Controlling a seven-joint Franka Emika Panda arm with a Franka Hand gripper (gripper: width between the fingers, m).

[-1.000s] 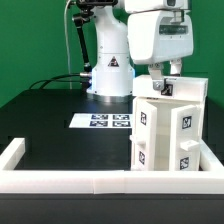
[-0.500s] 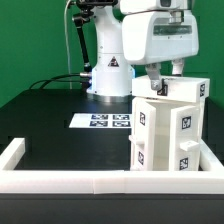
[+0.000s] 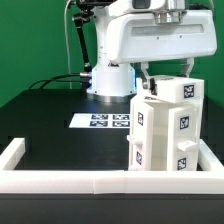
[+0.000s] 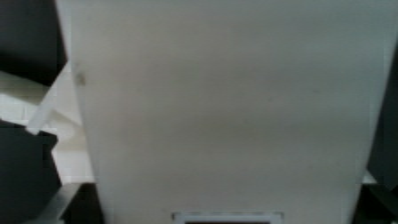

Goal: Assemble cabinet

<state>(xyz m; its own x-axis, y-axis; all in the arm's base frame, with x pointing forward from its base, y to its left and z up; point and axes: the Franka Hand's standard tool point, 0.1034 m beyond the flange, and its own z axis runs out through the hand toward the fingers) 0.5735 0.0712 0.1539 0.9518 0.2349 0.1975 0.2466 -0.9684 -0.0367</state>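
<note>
The white cabinet body (image 3: 163,140) stands upright at the exterior view's right, just behind the front rim, with square tags on its faces. A white tagged top block (image 3: 172,93) sits on it. My gripper (image 3: 169,78) comes down from above, with its fingers (image 3: 149,75) on either side of that block and shut on it. In the wrist view a blurred white cabinet face (image 4: 214,110) fills nearly the whole picture, with the edge of a tag (image 4: 231,216) at the bottom. The fingers show at the bottom corners there.
The marker board (image 3: 103,121) lies flat on the black table left of the cabinet. The arm's white base (image 3: 110,72) stands behind it with cables. A low white rim (image 3: 60,180) runs along the table's front and left corner.
My wrist has turned above the cabinet. The top block has turned with it and now shows two tagged faces.
</note>
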